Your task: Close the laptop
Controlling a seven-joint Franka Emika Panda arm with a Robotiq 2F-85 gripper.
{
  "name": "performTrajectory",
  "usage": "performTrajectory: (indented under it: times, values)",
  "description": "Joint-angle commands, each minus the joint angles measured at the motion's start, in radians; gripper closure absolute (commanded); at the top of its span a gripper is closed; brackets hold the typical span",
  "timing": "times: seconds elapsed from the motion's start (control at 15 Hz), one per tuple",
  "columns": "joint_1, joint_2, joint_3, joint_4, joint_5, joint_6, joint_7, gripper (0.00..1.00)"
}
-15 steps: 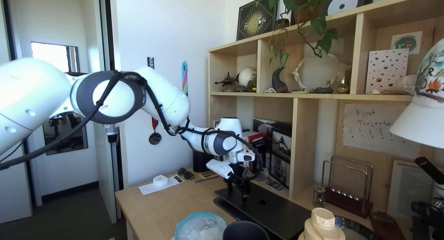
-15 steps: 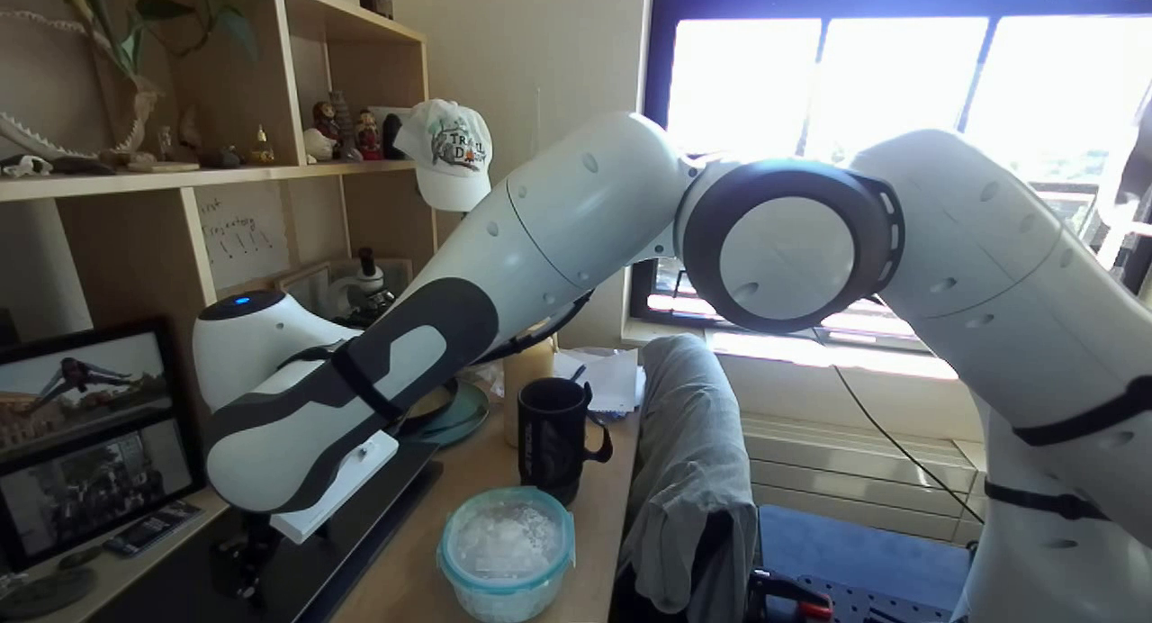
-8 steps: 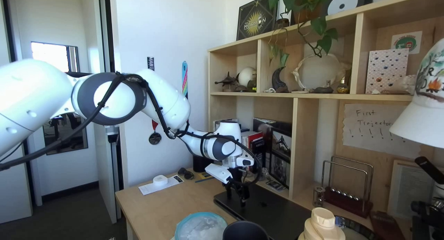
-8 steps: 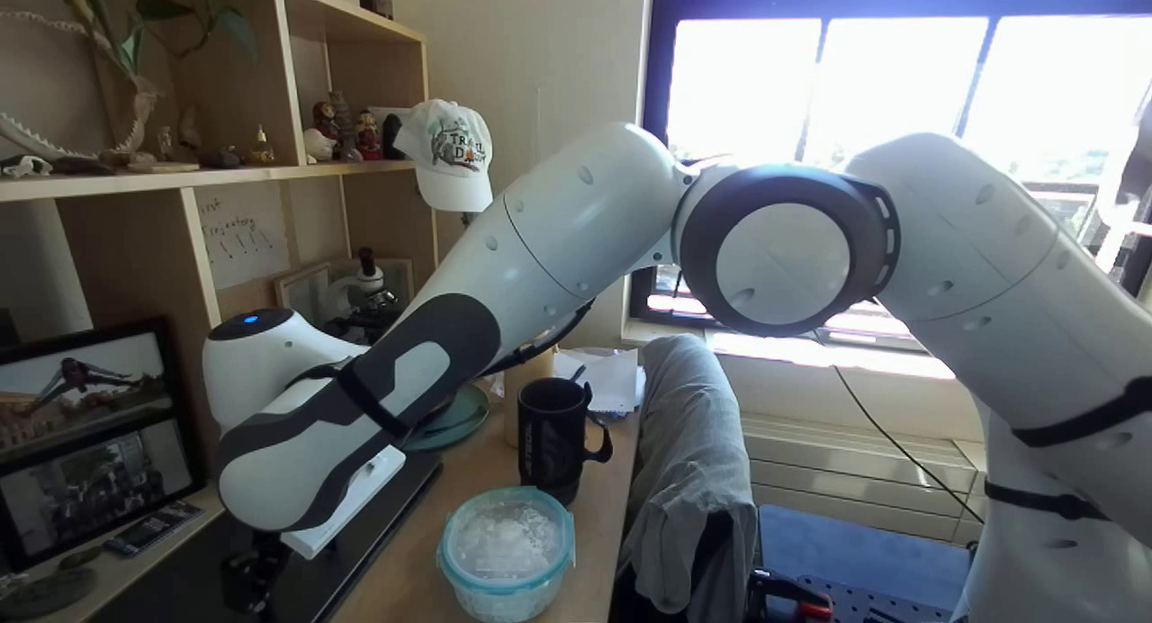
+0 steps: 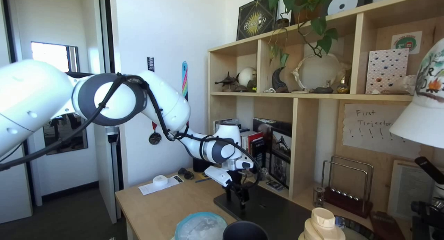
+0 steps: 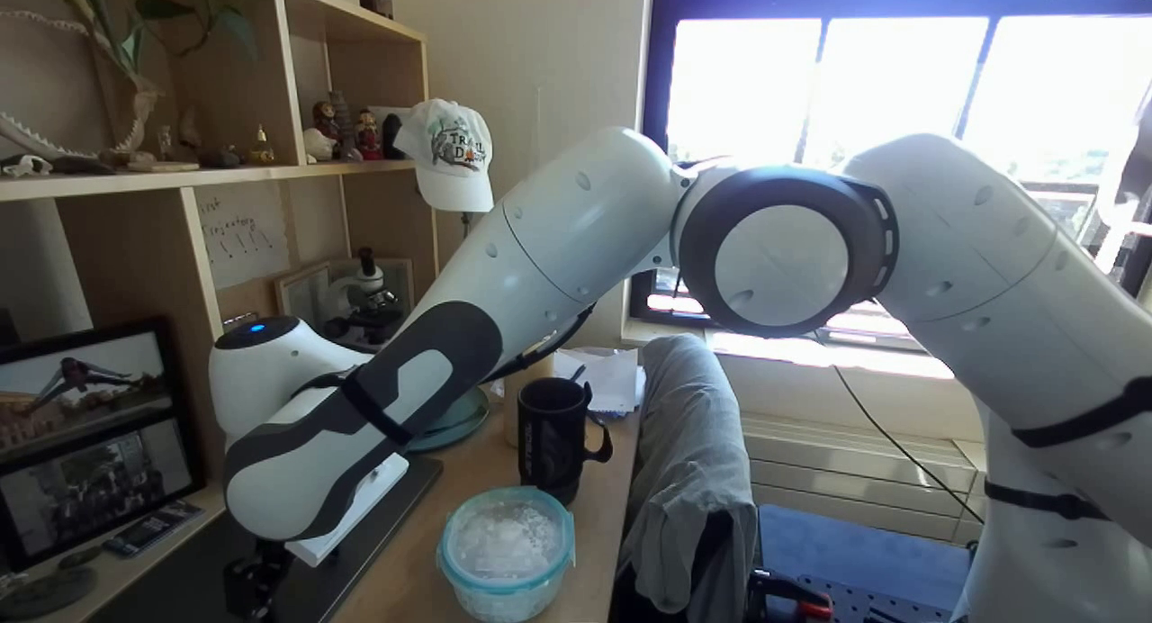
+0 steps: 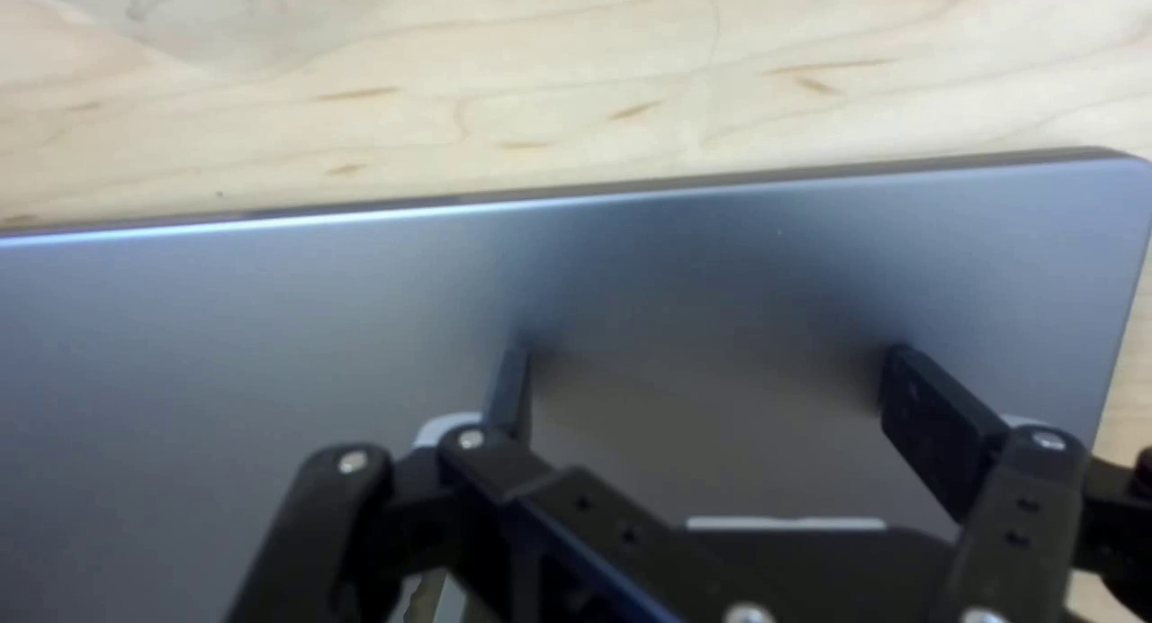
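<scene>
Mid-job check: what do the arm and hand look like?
The Panda arm is white with dark-grey sections, a thick black cable strapped along it and a blue light near the wrist. The hand is black with two slim fingers and silver screws; a white oblong housing sits beside it.

A black mug [image 6: 547, 441] stands near a teal-rimmed container [image 6: 506, 583]

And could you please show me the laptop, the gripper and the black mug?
Laptop [image 5: 272, 211]: in an exterior view, lid.
Gripper [image 7: 708, 351]: wrist view, midway between fingertips.
Black mug [image 6: 551, 441]: in an exterior view, outer wall.
</scene>
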Motion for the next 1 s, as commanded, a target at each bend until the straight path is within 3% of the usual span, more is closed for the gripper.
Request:
performTrajectory:
  times: [0.0, 0.6, 0.93]
  values:
    - [-0.005, -0.056, 0.003, -0.006, -0.004, -0.002, -0.021, 0.0]
    - [0.001, -0.258, 0.027, 0.044, -0.027, -0.09, -0.132, 0.0]
    - [-0.004, -0.371, 0.058, 0.101, -0.039, -0.271, -0.225, 0.0]
